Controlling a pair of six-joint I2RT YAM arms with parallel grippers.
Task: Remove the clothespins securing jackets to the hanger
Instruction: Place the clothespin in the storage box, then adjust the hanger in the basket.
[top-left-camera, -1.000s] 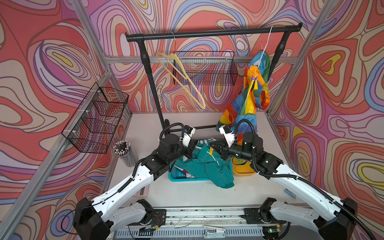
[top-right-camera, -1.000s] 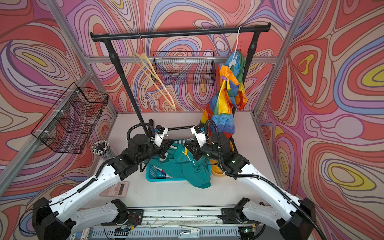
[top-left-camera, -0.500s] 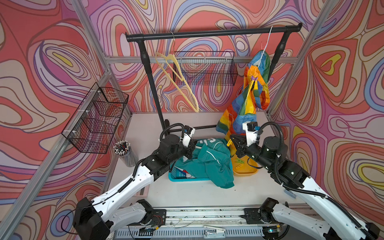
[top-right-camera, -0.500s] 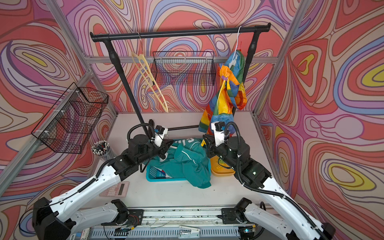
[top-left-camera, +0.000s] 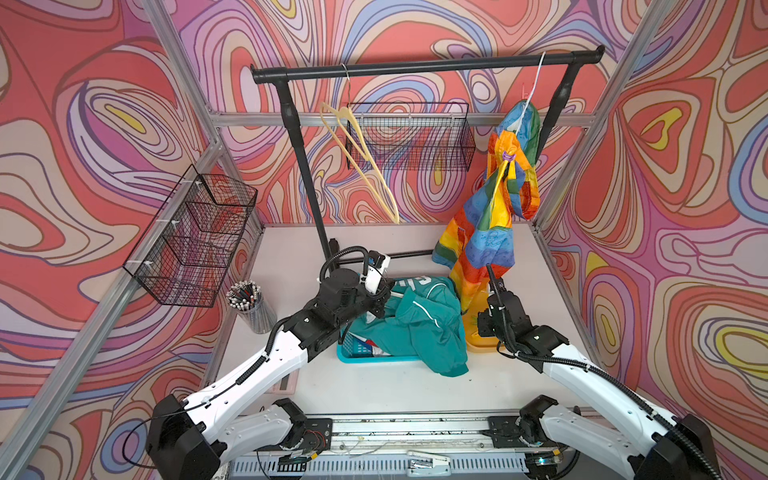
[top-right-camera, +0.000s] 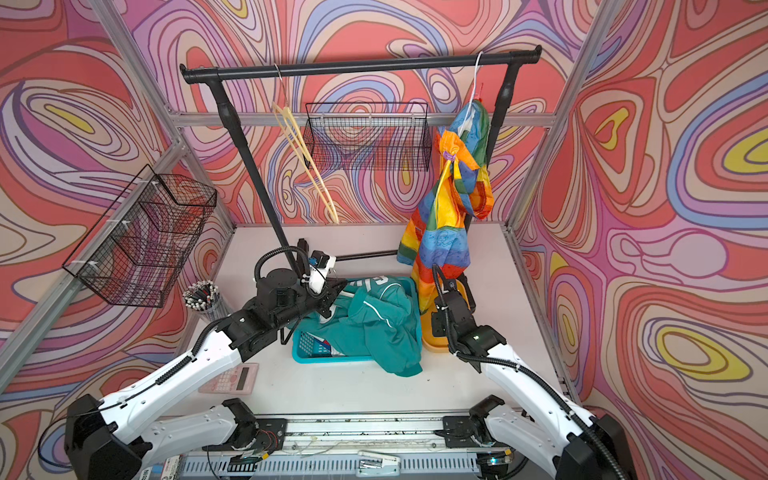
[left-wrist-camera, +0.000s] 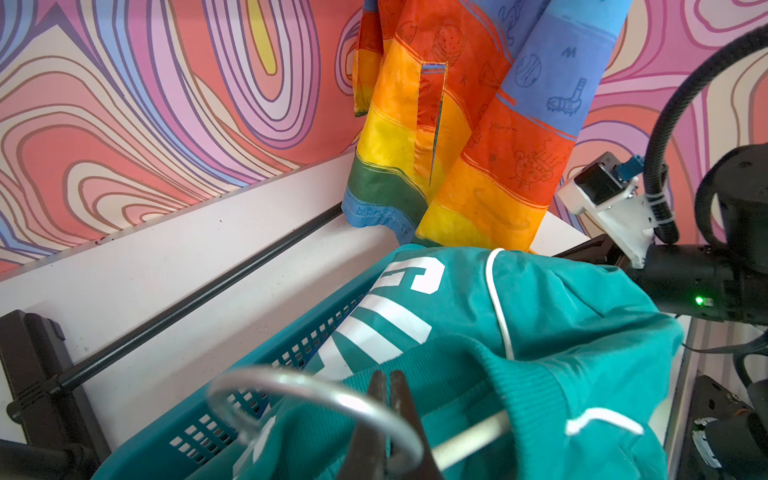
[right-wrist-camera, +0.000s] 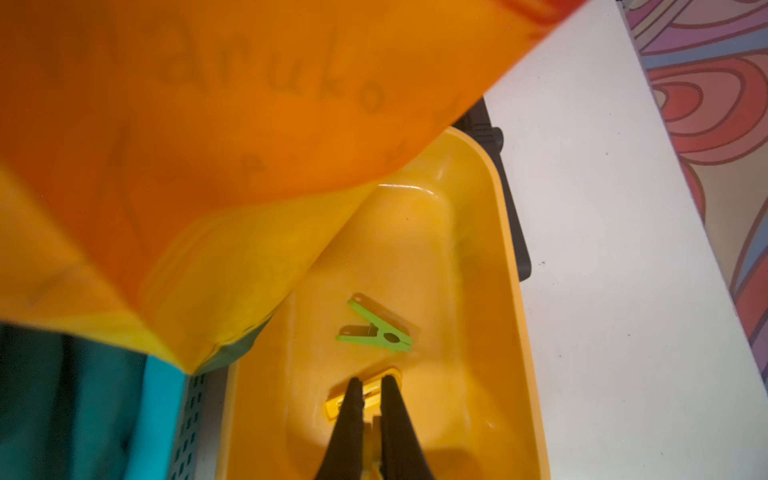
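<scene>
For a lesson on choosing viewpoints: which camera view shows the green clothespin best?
The right wrist view: the green clothespin lies unobstructed in the yellow bin, beyond the right pincer, shut on a yellow clothespin. In both top views the rainbow jacket and right arm mostly hide it; the left wrist view misses it.

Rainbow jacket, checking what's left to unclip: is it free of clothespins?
No, a purple clothespin is clipped on the rainbow jacket near its top in a top view.
</scene>
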